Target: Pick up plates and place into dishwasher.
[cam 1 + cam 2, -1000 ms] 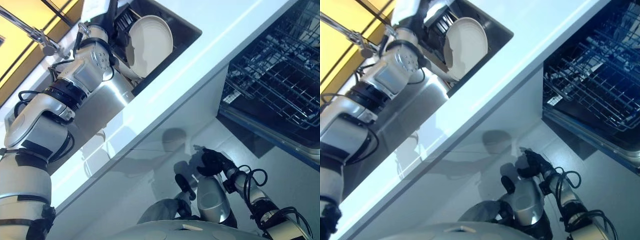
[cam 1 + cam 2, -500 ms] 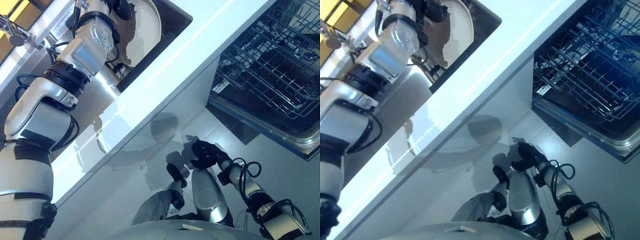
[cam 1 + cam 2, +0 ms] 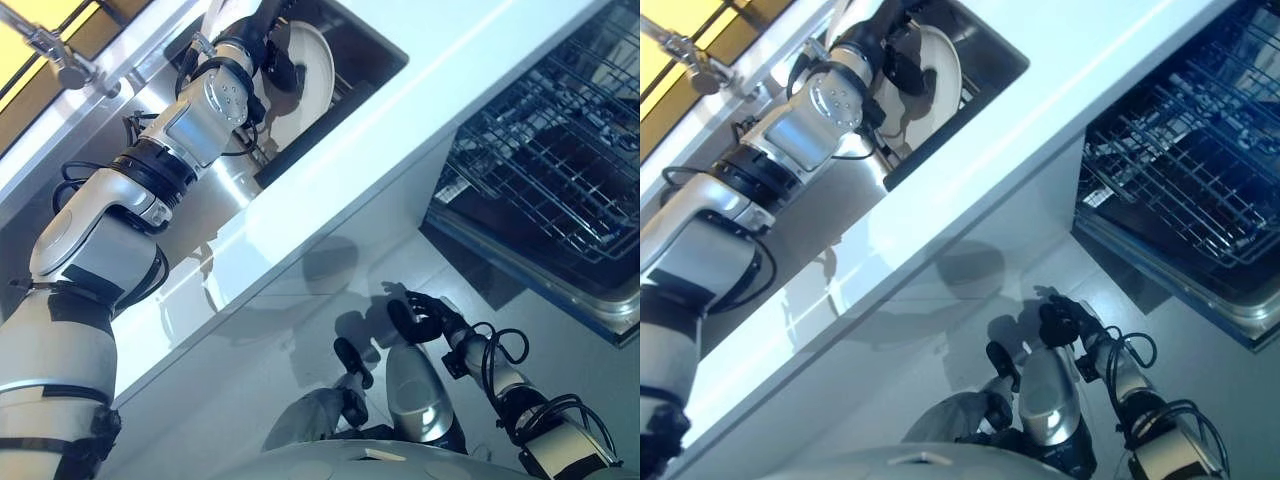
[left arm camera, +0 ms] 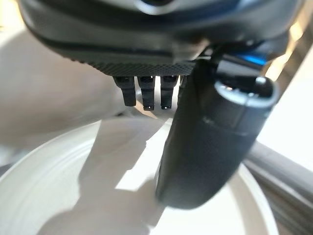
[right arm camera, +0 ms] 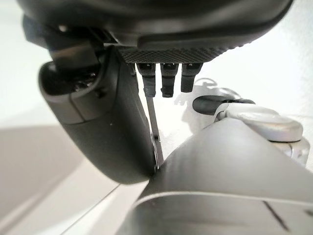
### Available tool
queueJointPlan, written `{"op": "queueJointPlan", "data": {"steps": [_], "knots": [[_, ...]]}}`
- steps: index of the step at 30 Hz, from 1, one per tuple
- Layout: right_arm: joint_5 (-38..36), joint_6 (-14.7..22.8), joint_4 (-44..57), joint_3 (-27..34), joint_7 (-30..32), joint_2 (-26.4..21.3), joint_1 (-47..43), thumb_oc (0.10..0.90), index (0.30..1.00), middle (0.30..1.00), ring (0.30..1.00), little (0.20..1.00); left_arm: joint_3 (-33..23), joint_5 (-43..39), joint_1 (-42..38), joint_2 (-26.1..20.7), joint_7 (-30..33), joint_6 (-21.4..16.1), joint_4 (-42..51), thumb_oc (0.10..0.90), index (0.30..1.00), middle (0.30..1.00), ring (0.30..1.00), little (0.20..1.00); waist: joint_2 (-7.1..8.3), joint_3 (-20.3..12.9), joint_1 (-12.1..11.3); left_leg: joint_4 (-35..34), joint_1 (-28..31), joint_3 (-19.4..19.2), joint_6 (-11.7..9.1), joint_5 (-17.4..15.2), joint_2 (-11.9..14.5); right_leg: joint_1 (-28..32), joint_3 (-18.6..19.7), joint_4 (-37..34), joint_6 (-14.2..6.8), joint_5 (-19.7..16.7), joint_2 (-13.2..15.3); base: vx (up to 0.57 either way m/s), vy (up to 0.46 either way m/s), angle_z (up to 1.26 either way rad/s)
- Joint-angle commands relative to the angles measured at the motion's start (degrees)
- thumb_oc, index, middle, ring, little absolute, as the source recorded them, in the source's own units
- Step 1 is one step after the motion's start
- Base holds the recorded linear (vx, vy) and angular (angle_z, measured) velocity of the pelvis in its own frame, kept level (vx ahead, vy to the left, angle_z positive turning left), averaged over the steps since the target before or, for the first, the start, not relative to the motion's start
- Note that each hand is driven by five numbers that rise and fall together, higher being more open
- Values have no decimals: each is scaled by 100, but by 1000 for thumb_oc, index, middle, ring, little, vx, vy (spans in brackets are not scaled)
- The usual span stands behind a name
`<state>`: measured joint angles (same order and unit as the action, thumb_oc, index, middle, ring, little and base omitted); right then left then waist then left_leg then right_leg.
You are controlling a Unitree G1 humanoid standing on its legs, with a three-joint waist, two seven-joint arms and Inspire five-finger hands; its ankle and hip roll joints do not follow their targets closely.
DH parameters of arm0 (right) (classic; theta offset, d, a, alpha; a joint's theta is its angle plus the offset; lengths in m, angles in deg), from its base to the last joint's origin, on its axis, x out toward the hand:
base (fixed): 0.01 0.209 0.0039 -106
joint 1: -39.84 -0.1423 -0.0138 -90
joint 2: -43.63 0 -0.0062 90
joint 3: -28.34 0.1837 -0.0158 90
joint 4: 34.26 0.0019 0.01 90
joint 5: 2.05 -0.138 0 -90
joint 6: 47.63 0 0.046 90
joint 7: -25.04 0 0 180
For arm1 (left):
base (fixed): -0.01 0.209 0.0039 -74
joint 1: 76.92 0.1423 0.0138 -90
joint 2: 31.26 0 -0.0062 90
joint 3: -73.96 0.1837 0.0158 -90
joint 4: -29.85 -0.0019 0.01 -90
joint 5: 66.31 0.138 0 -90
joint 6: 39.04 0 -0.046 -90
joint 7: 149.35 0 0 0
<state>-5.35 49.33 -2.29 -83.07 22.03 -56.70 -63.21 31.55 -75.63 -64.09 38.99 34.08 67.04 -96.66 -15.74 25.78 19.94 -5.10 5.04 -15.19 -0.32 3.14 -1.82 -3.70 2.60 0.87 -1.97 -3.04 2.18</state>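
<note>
The left hand point(image 3: 272, 55) reaches up into the sink point(image 3: 372, 45), its dark bulk lying against the face of a white plate point(image 3: 312, 72) that stands on edge there, leaning toward the sink's near wall; in the left wrist view the thumb point(image 4: 210, 142) lies across the plate point(image 4: 73, 196) and the fingers point(image 4: 146, 93) hang short and open just over its rim, yet whether they actually clamp the plate or merely rest on it cannot be told from these views; a second, paler dish edge shows just behind the plate, too hidden by the arm to make out; a metal tap point(image 3: 60, 60) juts over the sink's far side, beside a yellow-lit window; the white counter point(image 3: 440, 70) runs diagonally across the head views, with a smooth cabinet front below it; to the right of the counter the dishwasher point(image 3: 560, 180) stands open, its wire rack point(image 3: 550, 150) pulled out and holding no plate that can be seen; the right hand point(image 3: 420, 318) hangs low in front of the cabinet, well apart from both the sink and the dishwasher; in the right wrist view its fingers point(image 5: 168, 78) are open with the thumb point(image 5: 98, 122) beside them, gripping nothing; the grey floor point(image 3: 590, 350) spreads beneath the dishwasher.
</note>
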Motion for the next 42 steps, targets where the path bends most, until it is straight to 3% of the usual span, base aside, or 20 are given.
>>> {"op": "queueJointPlan", "data": {"steps": [1,3,4,5,6,7,8,31,42], "knots": [[97,-135,-91,-143,-109,-71,890,800,900,900,900,900,-458,38,-2,-455,-254,35,-6,800,900,900,900,900,38,-502,5,333,-212,94,-106,-116,-42,147,-200,103,-123,269,60,132,19,13],[108,-149,-131,-103,-99,-57,948,800,900,900,900,900,-513,50,111,-478,-343,67,40,800,900,900,900,900,24,-571,-15,341,-160,125,-99,-132,-49,220,-209,86,-125,277,62,102,8,1],[138,-190,-136,-75,-95,-30,1016,800,900,900,900,900,-575,20,205,-501,-431,37,53,687,804,804,804,787,16,-644,-29,339,-102,152,-88,-155,-58,296,-213,60,-133,288,61,87,0,0],[149,-202,-130,-71,-91,-24,1035,800,900,900,900,900,-592,9,225,-509,-447,13,52,429,582,582,582,529,16,-657,-30,339,-86,158,-85,-163,-59,319,-216,50,-136,291,63,102,-7,1],[178,-211,-133,-56,-87,-2,1082,800,900,900,900,900,-627,16,272,-517,-444,-20,75,429,582,582,582,529,18,-694,-36,333,-53,165,-79,-171,-58,346,-223,43,-140,293,63,73,-14,2],[209,-226,-113,-50,-61,26,1153,800,900,900,900,900,-669,-11,328,-544,-433,-81,91,138,333,333,333,238,18,-734,-39,324,-17,180,-70,-187,-66,390,-224,18,-146,296,61,69,-15,1],[215,-231,-106,-49,-54,36,1172,800,900,900,900,900,-681,-7,342,-555,-442,-88,97,100,300,300,300,200,18,-745,-41,320,-7,183,-69,-191,-66,400,-225,11,-149,297,60,49,-14,0],[460,-315,117,61,-3,75,1607,800,900,900,900,900,-877,-8,605,-655,-574,-445,-104,100,300,300,300,200,-1,-1005,13,294,150,197,-61,-212,-50,554,-231,-56,-207,276,75,3,-4,0],[565,-306,-66,89,-3,172,1716,800,900,900,900,900,-993,-324,733,-614,-624,-635,91,100,300,300,300,200,11,-1307,-59,337,289,218,-72,-262,0,764,-313,-137,-210,301,73,4,-2,1]]}}
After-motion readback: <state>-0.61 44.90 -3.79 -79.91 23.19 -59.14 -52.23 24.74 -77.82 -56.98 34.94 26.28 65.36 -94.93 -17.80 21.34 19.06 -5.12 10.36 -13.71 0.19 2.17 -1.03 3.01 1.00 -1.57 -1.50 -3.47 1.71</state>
